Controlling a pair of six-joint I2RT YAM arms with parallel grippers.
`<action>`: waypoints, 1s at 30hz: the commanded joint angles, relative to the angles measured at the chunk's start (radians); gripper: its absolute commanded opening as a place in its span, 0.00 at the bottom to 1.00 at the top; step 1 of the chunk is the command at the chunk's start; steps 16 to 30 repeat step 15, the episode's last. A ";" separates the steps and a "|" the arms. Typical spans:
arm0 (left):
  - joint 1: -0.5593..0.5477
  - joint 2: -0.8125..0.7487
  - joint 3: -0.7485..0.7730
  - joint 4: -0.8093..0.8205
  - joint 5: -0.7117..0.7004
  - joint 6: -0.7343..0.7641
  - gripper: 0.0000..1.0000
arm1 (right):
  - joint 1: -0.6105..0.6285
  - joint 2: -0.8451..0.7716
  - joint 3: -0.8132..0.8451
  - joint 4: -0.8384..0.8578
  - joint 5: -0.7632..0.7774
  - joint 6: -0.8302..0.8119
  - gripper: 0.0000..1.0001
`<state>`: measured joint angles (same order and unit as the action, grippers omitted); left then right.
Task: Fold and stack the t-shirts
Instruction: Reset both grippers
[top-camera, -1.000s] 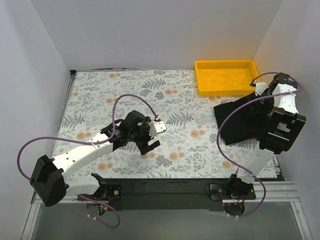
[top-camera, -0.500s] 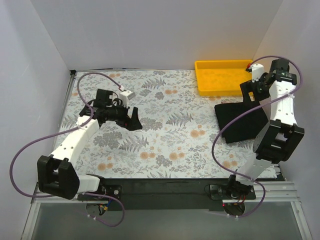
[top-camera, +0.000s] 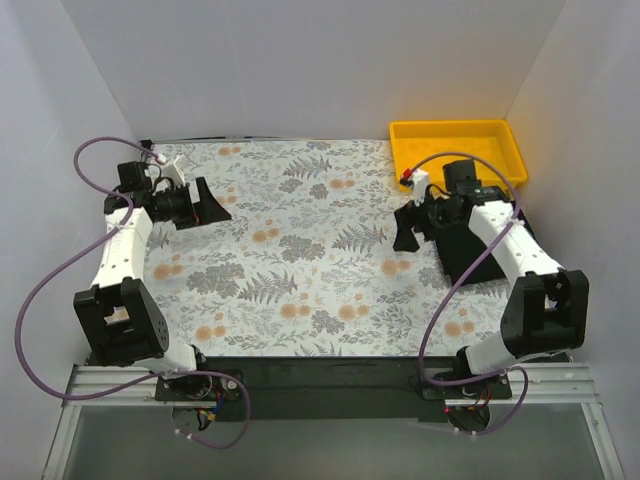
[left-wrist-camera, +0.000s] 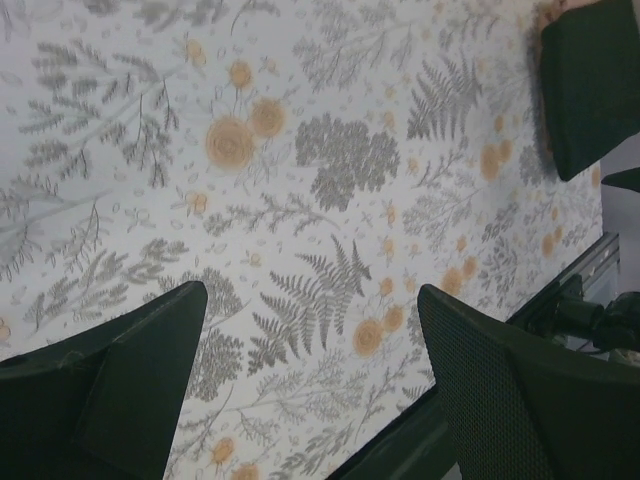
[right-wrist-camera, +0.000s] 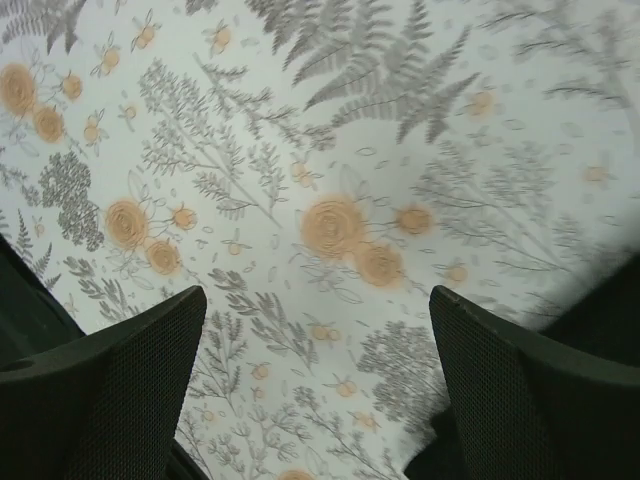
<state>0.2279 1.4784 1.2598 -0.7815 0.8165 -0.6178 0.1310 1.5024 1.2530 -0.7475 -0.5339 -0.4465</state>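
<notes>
Black t-shirt sits by the bench's right edge, just in front of the yellow tray. Both claws are spread and empty: left gripper near the far-left corner, right gripper beside the shirt. Looks soft and floppy, so I'd pinch a hem corner.

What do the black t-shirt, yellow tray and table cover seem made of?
The black t-shirt looks like soft matte fabric, lying limp. The yellow tray is probably moulded plastic: uniform colour, smooth rim. The table cover is a printed floral sheet, cloth or vinyl, unclear.
</notes>
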 joint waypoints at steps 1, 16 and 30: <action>0.005 -0.067 -0.124 0.000 -0.028 0.062 0.86 | 0.061 -0.080 -0.142 0.161 -0.014 0.074 0.98; 0.005 -0.198 -0.311 0.087 -0.178 0.089 0.86 | 0.122 -0.208 -0.339 0.224 0.049 0.127 0.98; 0.005 -0.198 -0.311 0.087 -0.178 0.089 0.86 | 0.122 -0.208 -0.339 0.224 0.049 0.127 0.98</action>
